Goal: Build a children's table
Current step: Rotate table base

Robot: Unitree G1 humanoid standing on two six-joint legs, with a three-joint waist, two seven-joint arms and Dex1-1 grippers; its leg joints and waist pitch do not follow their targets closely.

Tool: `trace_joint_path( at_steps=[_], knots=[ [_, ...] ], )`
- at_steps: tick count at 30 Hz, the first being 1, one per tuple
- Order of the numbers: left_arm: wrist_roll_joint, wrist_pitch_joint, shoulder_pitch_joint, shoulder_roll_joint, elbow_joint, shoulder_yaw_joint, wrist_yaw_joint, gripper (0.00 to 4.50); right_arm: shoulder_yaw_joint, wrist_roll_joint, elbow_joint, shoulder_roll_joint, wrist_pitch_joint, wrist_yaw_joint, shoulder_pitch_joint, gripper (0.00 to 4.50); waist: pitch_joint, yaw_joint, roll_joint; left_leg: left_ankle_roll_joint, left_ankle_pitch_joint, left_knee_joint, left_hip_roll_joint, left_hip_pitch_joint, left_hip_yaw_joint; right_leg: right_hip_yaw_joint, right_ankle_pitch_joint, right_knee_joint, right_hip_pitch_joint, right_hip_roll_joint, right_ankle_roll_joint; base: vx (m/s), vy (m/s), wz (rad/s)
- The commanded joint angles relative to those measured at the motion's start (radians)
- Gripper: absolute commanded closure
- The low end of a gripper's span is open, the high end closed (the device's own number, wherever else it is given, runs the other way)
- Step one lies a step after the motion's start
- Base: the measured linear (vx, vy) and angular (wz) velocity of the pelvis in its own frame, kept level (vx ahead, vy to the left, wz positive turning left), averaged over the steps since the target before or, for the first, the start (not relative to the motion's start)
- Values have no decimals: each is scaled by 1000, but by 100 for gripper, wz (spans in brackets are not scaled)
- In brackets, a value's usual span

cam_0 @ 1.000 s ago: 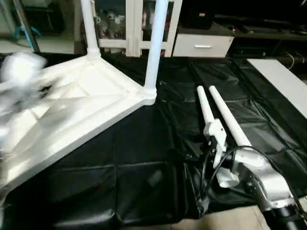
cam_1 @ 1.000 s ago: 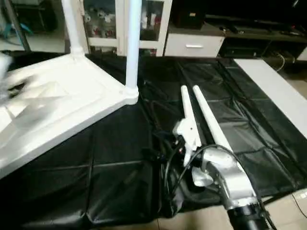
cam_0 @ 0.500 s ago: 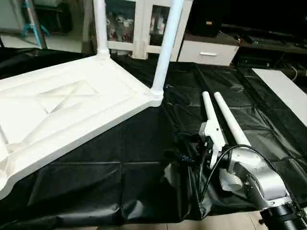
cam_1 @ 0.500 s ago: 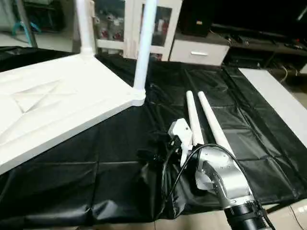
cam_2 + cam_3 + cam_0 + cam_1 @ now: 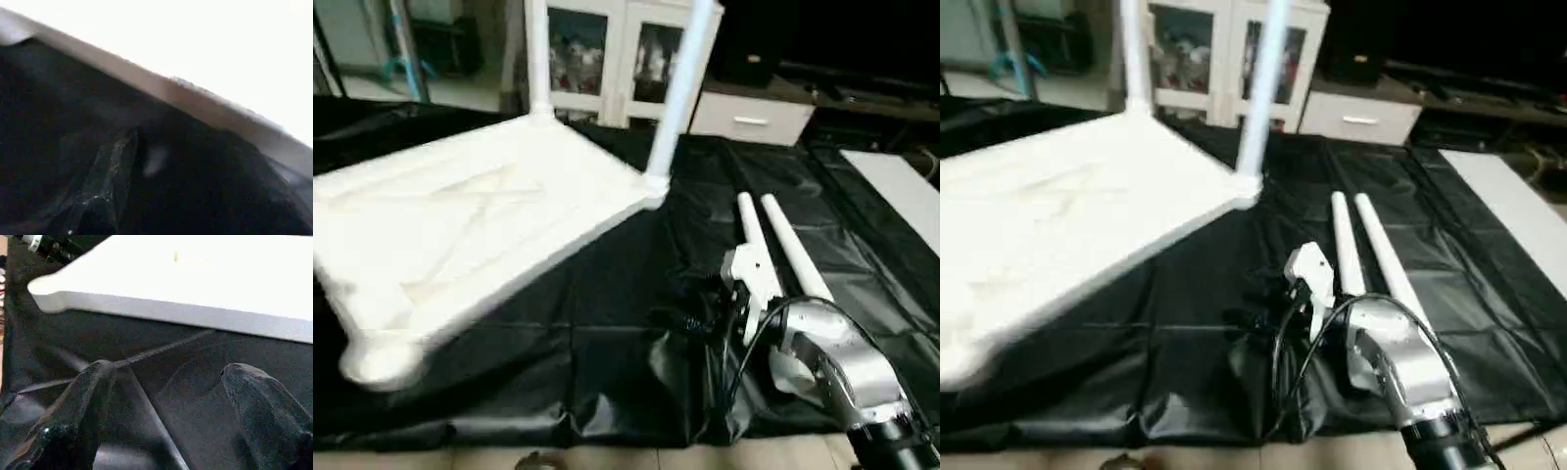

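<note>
Two loose legs lie well apart from the tabletop's edge.

Two black fingers of the right gripper spread wide apart over wrinkled black plastic sheeting. Beyond, a flat white rectangular board lying on it.
</note>
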Motion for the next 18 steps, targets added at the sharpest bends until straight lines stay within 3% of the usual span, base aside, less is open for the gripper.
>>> trace_joint_path(
  at_steps=[1,4,7,10,13,17,18],
  knots=[
    [-64,59,55,16,-159,-79,-139,175,-20,-2,-1,-18,-2,-2,-6,70,-34,-14,50,-71,-627,-103,33,32,-23,44,-531,-105,-2,-63,-117,0,0,0],
    [-88,73,99,30,-273,-105,-205,175,-22,-3,0,-21,-3,-5,-7,70,-32,-15,48,-68,-656,-103,32,35,-23,41,-563,-110,-5,-60,-106,0,0,0],
    [-156,128,113,13,-421,-150,-254,175,-20,4,-2,-25,7,3,-5,70,-35,-17,48,-67,-620,-103,30,32,-19,42,-532,-105,-2,-56,-110,0,0,0],
    [-175,162,95,-10,-474,-199,-260,175,-4,31,-27,-36,55,41,7,70,-34,-18,49,-66,-610,-101,27,32,-16,41,-515,-105,-1,-52,-115,0,0,0],
    [-169,185,79,-36,-515,-245,-258,175,44,57,-92,-90,113,128,41,70,-36,-19,44,-60,-561,-103,27,20,-16,41,-490,-99,13,-49,-104,0,0,0],
    [-150,211,46,-84,-554,-302,-247,175,67,45,-113,-112,110,148,63,70,-38,-19,43,-58,-536,-97,27,25,-12,42,-500,-105,9,-53,-101,0,0,0],
    [-152,223,41,-89,-563,-308,-242,175,57,34,-99,-101,92,127,58,70,-38,-23,43,-58,-521,-97,26,20,-14,42,-497,-101,13,-55,-107,0,0,0]
  ],
)
